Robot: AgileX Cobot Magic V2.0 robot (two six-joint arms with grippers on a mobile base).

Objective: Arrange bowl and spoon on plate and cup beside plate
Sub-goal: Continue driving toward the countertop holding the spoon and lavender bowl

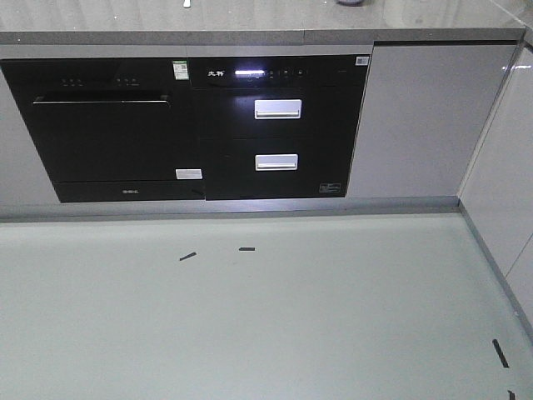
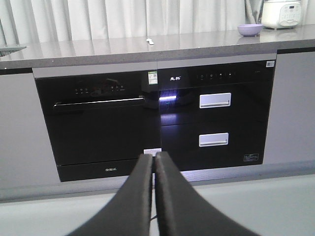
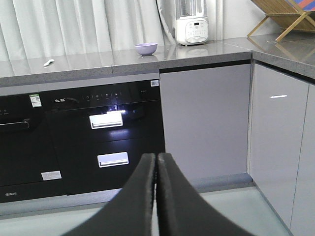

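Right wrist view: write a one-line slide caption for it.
Shut right gripper faces a grey counter holding a lavender bowl and white spoon.

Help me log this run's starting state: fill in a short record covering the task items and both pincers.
bowl: lavender bowl, upright on the grey countertop
spoon: pale spoon, lying on the same countertop, well apart from the bowl
plate: not in view
cup: not in view
left pincer: shut, holding nothing, facing the black built-in appliances
right pincer: shut, holding nothing
task progress: nothing arranged yet
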